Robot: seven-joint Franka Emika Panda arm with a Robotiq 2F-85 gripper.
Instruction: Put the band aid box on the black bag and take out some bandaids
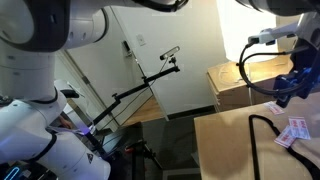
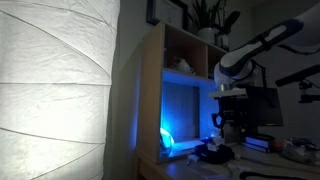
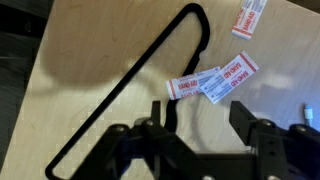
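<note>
**Inspection: jaws released over loose bandaids, box unlocated**

Finding 1, jaws. In the wrist view my jaws stand apart, with bare table [image 3: 90, 50] showing between them. Nothing is gripped.

Finding 2, task items. A cluster of bandaids [image 3: 212, 82] lies flat on the table just ahead of my jaws, roughly in line with the gap. A further bandaid [image 3: 247, 18] lies well ahead and off to one side. I cannot locate the band aid box in the wrist view. In an exterior view a pale patch [image 1: 295, 131] sits on the table below my jaws, too small to tell whether it is box or strips.

Finding 3, surroundings. A black strap [image 3: 200, 12] loops across the table ahead of my jaws and runs back past them on the side away from the far strip. In an exterior view I see a dark, bag-like bundle on the table near my jaws.

Assessment. Some strips appear to be out already; the step in hand looks like clearing away from them.

Recommendations:
- Rise straight up, so neither finger drags the cluster.
- Keep clear of the strap; snagging it could sweep the strips.
- Confirm the box's position before any further approach.
</note>
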